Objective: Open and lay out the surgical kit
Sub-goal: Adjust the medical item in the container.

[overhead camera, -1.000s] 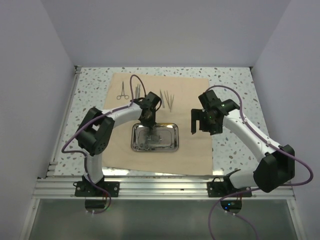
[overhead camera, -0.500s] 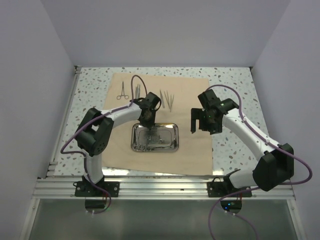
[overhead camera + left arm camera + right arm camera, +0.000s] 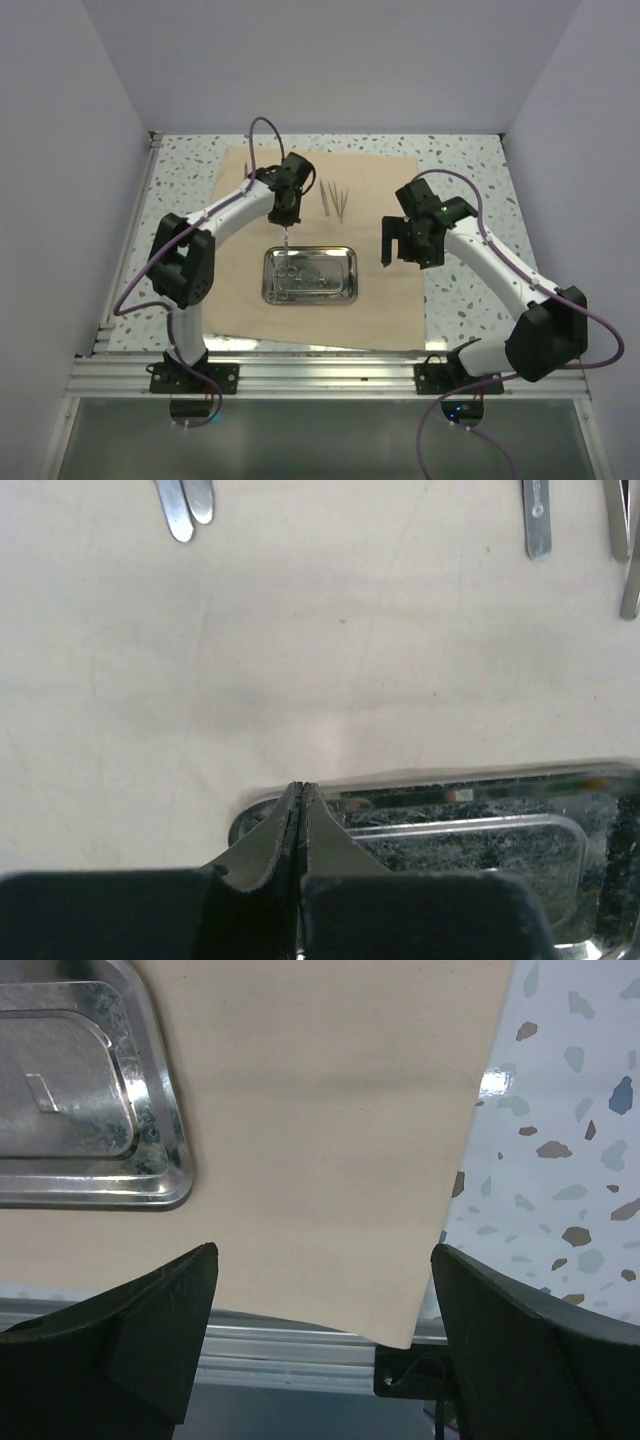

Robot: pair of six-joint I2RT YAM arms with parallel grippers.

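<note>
The beige cloth wrap (image 3: 390, 300) lies spread flat on the table. The steel tray (image 3: 345, 272) sits on its middle and holds scissors-like instruments (image 3: 287, 278). Thin silvery instruments (image 3: 335, 200) lie in a row on the cloth beyond it; they also show in the left wrist view (image 3: 186, 510). My left gripper (image 3: 284, 236) points down just past the tray's far left corner (image 3: 262, 815). Its fingers (image 3: 270, 845) are pressed together on a thin instrument that shows only as a sliver. My right gripper (image 3: 402, 246) hangs open and empty over the cloth right of the tray (image 3: 90, 1110).
Speckled tabletop (image 3: 470, 290) borders the cloth on both sides. The cloth's near right corner (image 3: 400, 1330) reaches the metal rail (image 3: 330, 372) at the table's front edge. Grey walls enclose the table on three sides.
My left gripper rose out of the tray and moved back and slightly left, toward the row of laid-out instruments. The right arm barely moved.
</note>
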